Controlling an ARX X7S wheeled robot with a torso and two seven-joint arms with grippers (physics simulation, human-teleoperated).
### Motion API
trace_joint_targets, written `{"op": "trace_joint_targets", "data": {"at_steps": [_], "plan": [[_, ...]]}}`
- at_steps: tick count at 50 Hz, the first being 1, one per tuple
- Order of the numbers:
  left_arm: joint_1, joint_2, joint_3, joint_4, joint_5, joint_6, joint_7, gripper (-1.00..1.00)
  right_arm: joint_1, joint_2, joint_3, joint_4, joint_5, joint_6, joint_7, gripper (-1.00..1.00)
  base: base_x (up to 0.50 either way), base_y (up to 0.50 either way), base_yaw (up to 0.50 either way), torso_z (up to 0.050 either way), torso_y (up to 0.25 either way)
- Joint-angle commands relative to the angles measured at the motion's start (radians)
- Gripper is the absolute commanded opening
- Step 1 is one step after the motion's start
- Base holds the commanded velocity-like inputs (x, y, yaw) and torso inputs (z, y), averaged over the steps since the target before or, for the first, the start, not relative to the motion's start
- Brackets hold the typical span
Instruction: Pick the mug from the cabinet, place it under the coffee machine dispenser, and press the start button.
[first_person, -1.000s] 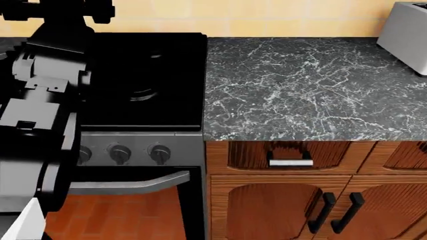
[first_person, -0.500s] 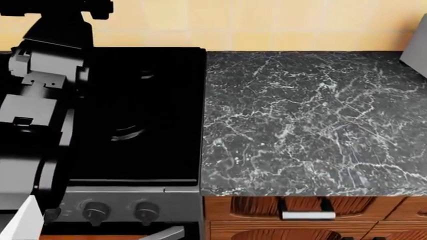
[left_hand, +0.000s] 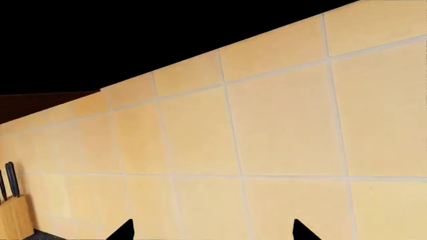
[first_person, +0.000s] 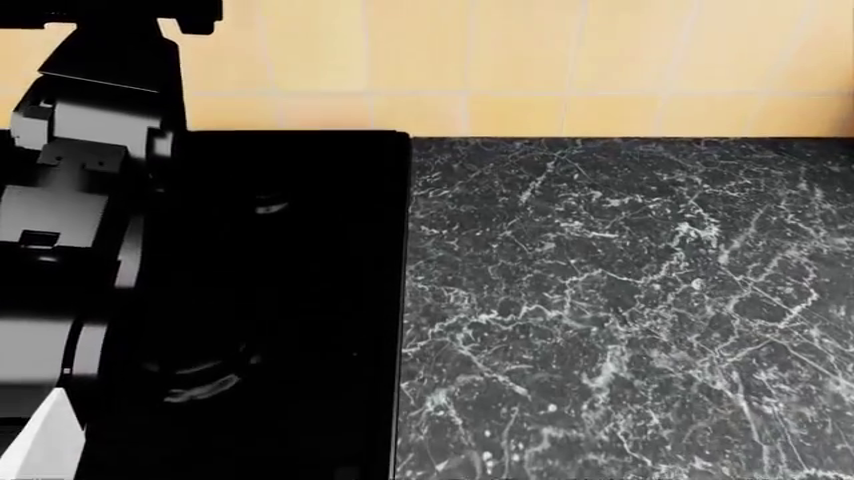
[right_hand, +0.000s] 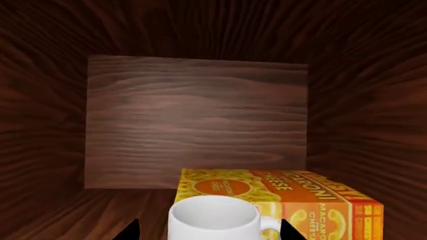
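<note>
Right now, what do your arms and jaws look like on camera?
Head view: only the left arm shows, a chain of blocky black and grey housings with flat panels and a white angular piece at its base. No cables or markings are visible. In each wrist view only two dark pointed jaw tips show, on the left gripper and the right gripper.
</note>
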Motion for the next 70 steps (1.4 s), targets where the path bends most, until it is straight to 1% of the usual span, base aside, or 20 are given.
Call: {"op": "trace_joint_targets", "data": {"at_steps": [1, 7, 14, 20, 24, 25, 29, 36, 41, 45, 54, 70], "plan": [[-0.008, -0.003, -0.010, 0.000, -0.001, -0.002, 0.004, 1.00, -0.010, -0.006, -0.038, 0.017, -0.032, 0.029, 0.007, 1.00, 0.00, 0.00, 0.00, 0.000, 0.000], [-0.007, -0.004, -0.016, 0.000, 0.000, 0.001, 0.010, 1.00, -0.026, -0.004, -0.043, 0.022, -0.038, 0.021, 0.009, 1.00, 0.00, 0.00, 0.00, 0.000, 0.000], [-0.008, -0.002, -0.016, 0.000, 0.002, 0.003, 0.010, 1.00, -0.053, 0.001, 0.002, -0.007, 0.002, 0.008, -0.005, 1.00, 0.00, 0.00, 0.00, 0.000, 0.000], [-0.010, 0.001, -0.015, 0.000, 0.003, 0.004, 0.011, 1.00, -0.109, 0.010, 0.017, -0.001, 0.012, -0.057, -0.019, 1.00, 0.00, 0.00, 0.00, 0.000, 0.000], [-0.008, 0.001, -0.015, 0.000, 0.003, 0.007, 0.013, 1.00, -0.126, 0.009, -0.007, 0.038, -0.015, -0.108, -0.021, 1.00, 0.00, 0.00, 0.00, 0.000, 0.000], [-0.008, 0.000, -0.016, 0.000, 0.002, 0.008, 0.013, 1.00, -0.133, 0.011, -0.030, 0.034, -0.036, -0.111, -0.012, -1.00, 0.00, 0.00, 0.00, 0.000, 0.000], [-0.009, -0.001, -0.018, 0.000, 0.001, 0.009, 0.017, 1.00, -0.143, 0.017, -0.077, 0.013, -0.089, -0.120, 0.032, -1.00, 0.00, 0.00, 0.00, 0.000, 0.000], [-0.016, 0.001, -0.022, 0.000, 0.001, 0.017, 0.026, 1.00, -0.143, 0.021, -0.107, -0.042, -0.111, -0.099, 0.036, -1.00, 0.00, 0.00, 0.00, 0.000, 0.000], [-0.014, 0.000, -0.021, 0.000, 0.003, 0.020, 0.023, 1.00, -0.171, 0.064, -0.065, -0.290, -0.090, -0.116, 0.075, -1.00, 0.00, 0.00, 0.00, 0.000, 0.000], [-0.014, 0.001, -0.020, 0.000, 0.003, 0.020, 0.022, 1.00, -0.182, 0.086, -0.042, -0.393, -0.079, -0.157, 0.081, -1.00, 0.00, 0.00, 0.00, 0.000, 0.000], [-0.017, 0.004, -0.018, 0.000, 0.004, 0.018, 0.021, 1.00, -0.212, 0.101, -0.010, -0.446, -0.042, -0.142, 0.067, -1.00, 0.00, 0.00, 0.00, 0.000, 0.000], [-0.012, 0.008, -0.020, 0.000, 0.001, 0.018, 0.024, 1.00, -0.240, 0.110, -0.006, -0.478, -0.033, -0.147, 0.063, -1.00, -0.50, 0.00, 0.00, 0.000, 0.000]]}}
